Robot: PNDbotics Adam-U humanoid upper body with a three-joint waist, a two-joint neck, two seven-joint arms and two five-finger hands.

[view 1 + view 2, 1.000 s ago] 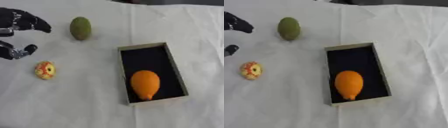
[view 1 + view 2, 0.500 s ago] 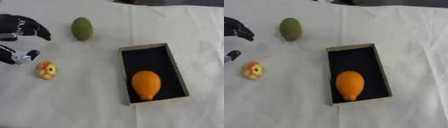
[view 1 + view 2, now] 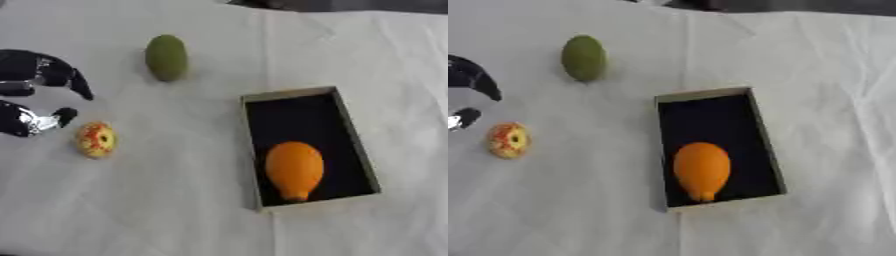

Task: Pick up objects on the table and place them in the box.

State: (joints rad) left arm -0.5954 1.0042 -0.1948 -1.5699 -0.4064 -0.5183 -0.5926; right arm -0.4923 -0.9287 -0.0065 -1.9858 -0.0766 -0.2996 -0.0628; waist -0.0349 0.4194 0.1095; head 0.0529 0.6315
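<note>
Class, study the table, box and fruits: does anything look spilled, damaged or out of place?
Nothing stands out. The orange fruit lies inside the black-lined box; the green oval fruit and the red-yellow round fruit rest on the white cloth.

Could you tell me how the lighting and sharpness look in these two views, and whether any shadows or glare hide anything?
Left eye view: soft, even light, no glare; the green fruit and red-yellow fruit cast only faint shadows on the white cloth; edges are blurred throughout. The left hand reads as a dark shape. Right eye view: equally soft; the box interior is very dark, yet the orange fruit stands out clearly.
</note>
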